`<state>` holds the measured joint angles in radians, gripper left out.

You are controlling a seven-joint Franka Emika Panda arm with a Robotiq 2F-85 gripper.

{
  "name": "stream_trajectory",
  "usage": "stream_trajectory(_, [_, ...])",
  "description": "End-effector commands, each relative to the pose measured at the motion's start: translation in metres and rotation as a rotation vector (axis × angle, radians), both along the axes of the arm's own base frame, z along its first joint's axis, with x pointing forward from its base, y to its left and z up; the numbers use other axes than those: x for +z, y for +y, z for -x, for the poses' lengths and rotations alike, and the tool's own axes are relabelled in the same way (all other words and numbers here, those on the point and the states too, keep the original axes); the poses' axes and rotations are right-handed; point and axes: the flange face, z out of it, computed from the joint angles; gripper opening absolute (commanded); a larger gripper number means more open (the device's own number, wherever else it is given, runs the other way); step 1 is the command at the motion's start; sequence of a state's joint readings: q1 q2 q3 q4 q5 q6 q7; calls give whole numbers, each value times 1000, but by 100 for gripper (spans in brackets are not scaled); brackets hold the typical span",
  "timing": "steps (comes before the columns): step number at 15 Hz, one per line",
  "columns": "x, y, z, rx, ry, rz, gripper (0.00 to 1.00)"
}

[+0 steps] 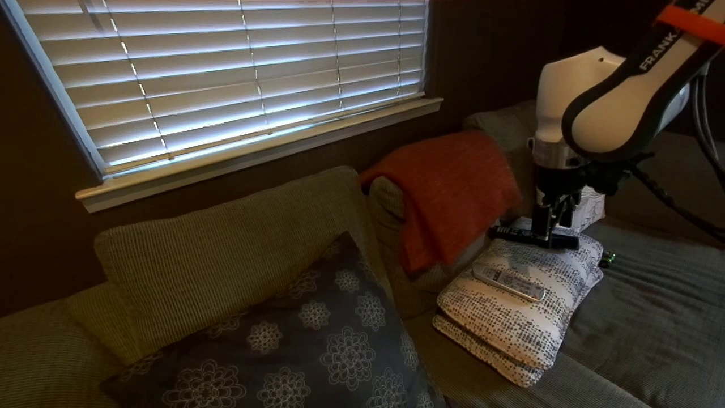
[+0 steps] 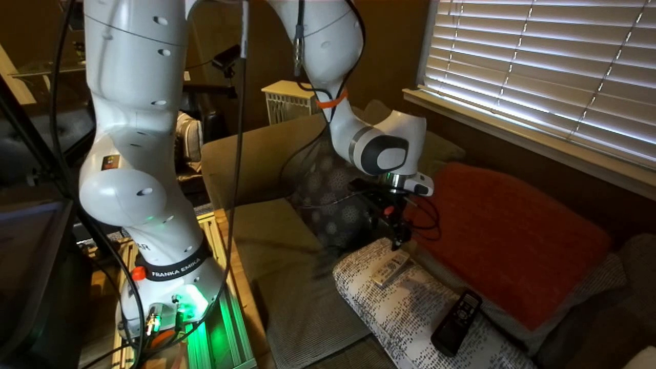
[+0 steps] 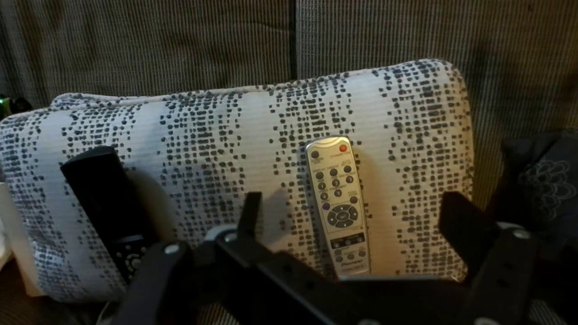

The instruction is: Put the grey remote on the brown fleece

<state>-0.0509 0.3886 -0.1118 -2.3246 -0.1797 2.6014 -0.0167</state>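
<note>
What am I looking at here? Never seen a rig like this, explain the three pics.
It's one robot arm, standing beside a sofa and extending over it, with a two-fingered tool for grasping. Two pictures are taken from outside the arm; the third is from its wrist, looking past the tool.

On a patterned pillow lie a grey remote and a black remote. A plain rust-brown fleece is draped at the sofa's back.

Nothing is held: in the wrist view the tool is open, and the grey remote, though framed between its two sides, rests on the pillow.
</note>
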Motion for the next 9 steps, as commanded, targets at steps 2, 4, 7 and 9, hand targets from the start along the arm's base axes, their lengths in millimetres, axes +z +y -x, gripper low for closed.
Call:
stream_trajectory(2, [-48,-8,-14,103,9,34,100])
stream_trajectory(4, [-65,-8,-20,103,8,29,100])
stream_trajectory(7, [-85,-8,-27,113,14,34,100])
stream_trajectory(9, [-95,-9,-34,119,9,37,100])
